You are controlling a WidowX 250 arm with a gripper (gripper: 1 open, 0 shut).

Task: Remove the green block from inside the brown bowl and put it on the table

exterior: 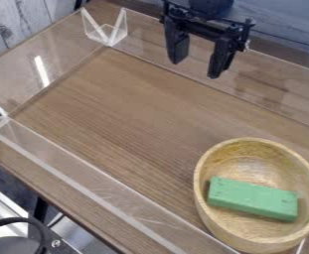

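Green block inside the brown bowl, pincer hanging empty above the table.
Table (117,109) of brown wood grain fills the scene; the brown bowl (217,164) sits at the near right with the green block (253,198) lying flat in it, while the pincer (204,58) hovers at the far side, fingers apart, well clear of both.

Bright, even light; soft focus; glare on acrylic walls (64,159)

Wood-grain table (117,109), clear acrylic walls (64,169) at edges; brown bowl (236,159) resting near right corner
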